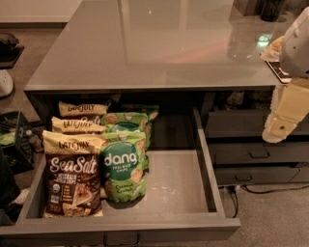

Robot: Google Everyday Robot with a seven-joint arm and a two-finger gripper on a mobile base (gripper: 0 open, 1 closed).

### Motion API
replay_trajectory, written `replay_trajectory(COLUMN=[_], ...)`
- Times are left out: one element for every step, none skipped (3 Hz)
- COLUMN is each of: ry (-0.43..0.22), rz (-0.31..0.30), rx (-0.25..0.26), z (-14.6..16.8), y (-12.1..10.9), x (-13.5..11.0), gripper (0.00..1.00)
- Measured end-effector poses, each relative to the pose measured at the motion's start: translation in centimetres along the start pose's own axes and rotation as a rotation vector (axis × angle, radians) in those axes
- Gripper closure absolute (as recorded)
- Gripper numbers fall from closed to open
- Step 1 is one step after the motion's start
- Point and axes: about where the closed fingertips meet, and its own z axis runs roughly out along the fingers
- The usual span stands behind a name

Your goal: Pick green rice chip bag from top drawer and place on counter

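Observation:
The top drawer [178, 188] is pulled open below the counter [149, 43]. A green rice chip bag [122, 166] with a white "dang" on a teal circle stands in the drawer's left half, with more green bags [126, 123] behind it. My gripper [282, 123] hangs at the right edge of the view, beside the counter's front right corner, well to the right of the drawer and above the closed dark drawers. It holds nothing that I can see.
Brown-and-cream Sea Salt Late July bags [72, 176] stand left of the green bags, with more behind [82, 110]. Narrow dark drawers with handles [258, 154] are at right. Dark objects [273, 9] stand at the counter's far right. A black crate [14, 140] is on the floor at left.

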Motion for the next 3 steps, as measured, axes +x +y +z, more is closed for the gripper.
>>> replay_trajectory(ry=[0.000,-0.007,-0.023], rz=[0.000,-0.013,-0.042], rx=[0.000,0.002,-0.029], z=[0.0,0.3,1.6], y=[0.0,0.0,-0.4], x=[0.0,-0.9,-3.0], gripper=[0.00,0.00,0.00])
